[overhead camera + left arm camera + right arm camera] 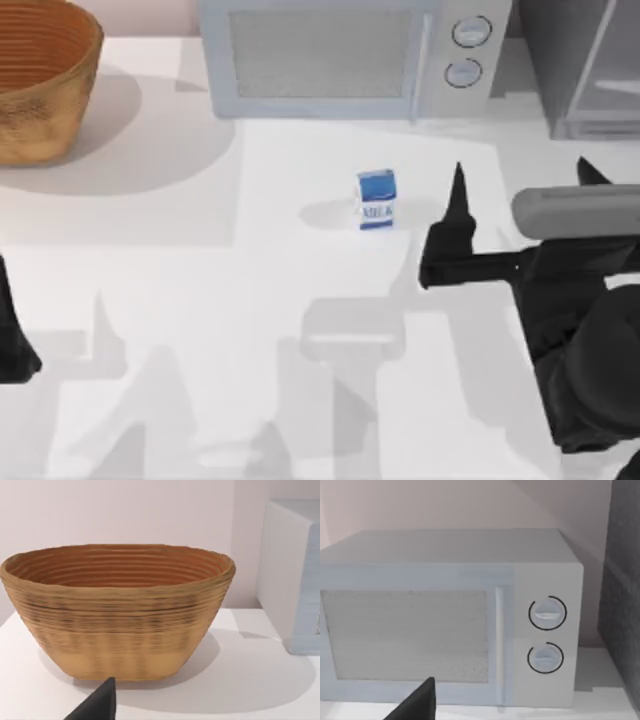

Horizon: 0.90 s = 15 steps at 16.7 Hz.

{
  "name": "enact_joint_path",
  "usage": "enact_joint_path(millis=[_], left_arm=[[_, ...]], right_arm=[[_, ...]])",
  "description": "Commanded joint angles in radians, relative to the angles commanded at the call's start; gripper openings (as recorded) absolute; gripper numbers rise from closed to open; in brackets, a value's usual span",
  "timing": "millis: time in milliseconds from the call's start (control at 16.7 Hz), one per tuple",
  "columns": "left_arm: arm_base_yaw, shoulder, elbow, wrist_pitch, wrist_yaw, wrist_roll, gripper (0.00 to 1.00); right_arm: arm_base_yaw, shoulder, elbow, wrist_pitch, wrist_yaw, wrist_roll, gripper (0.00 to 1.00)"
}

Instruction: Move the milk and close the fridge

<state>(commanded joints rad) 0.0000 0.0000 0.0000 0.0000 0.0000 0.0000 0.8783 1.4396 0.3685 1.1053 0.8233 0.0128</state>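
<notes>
milk [376,199] stands upright on the white desk [250,300], in front of the microwave [340,55], untouched. the right tool [520,190] sits just to its right with its two dark fingers spread wide apart, pointing toward the back, so the carton lies to the tool's left. the right arm is clearly the nearer one. the left tool [15,340] is parked at the desk's left edge; i cannot tell whether it is apart or together. farther back, the woven basket [40,80] looks empty, and the fridge [590,65] at the far right looks to have its door ajar.
</notes>
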Motion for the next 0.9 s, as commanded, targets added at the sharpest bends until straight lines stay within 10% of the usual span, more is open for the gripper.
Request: enact_joint_path(millis=[900], left_arm=[[0.0, 0.0, 0.0, 0.0, 0.0, 0.0, 1.0]], right_arm=[[-0.13, 0.99, 0.479, 0.469, -0.218, 0.0, 1.0]])
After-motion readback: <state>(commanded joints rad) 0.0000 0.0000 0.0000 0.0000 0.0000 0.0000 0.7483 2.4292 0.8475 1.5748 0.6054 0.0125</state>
